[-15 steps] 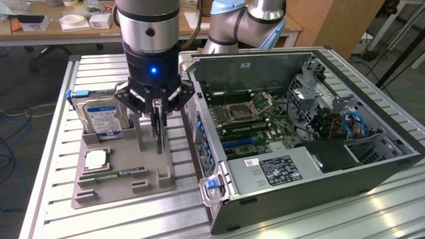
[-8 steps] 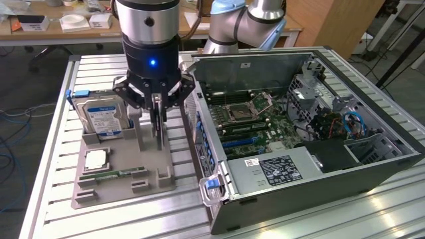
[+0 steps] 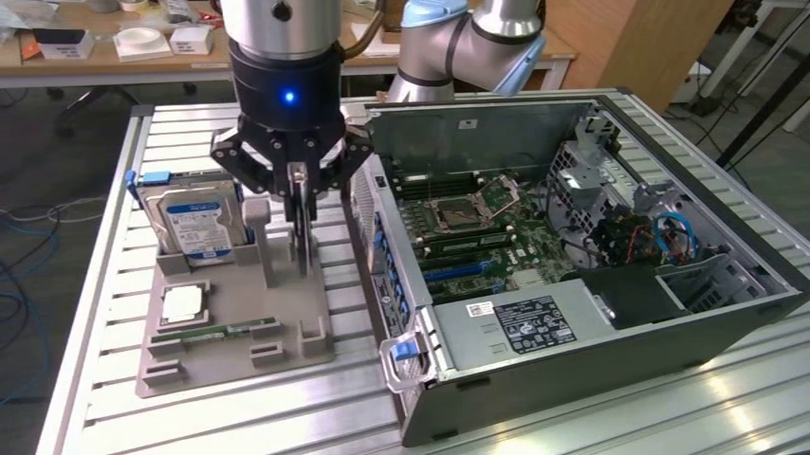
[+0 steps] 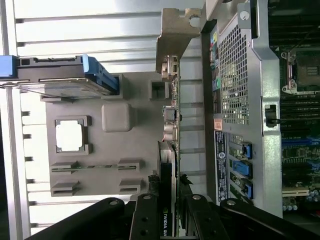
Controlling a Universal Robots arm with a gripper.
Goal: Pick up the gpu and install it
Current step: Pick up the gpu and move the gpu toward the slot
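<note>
Closest to my wrist camera, the jaws are clamping both faces of the gpu (image 4: 169, 170), which is standing on edge directly beneath them (its printed label is showing between the fingers (image 4: 145, 220)). The grey tray (image 3: 234, 355) is lying under the jaws on the counter (image 3: 708, 417). The hard drive (image 3: 190, 223) is standing just to one side of them, and the open computer case (image 3: 570, 313) is sitting on the other.

Exterior elevated, wrist close overhead, sharing tray (image 3: 228, 355) (image 4: 100, 145)
</note>
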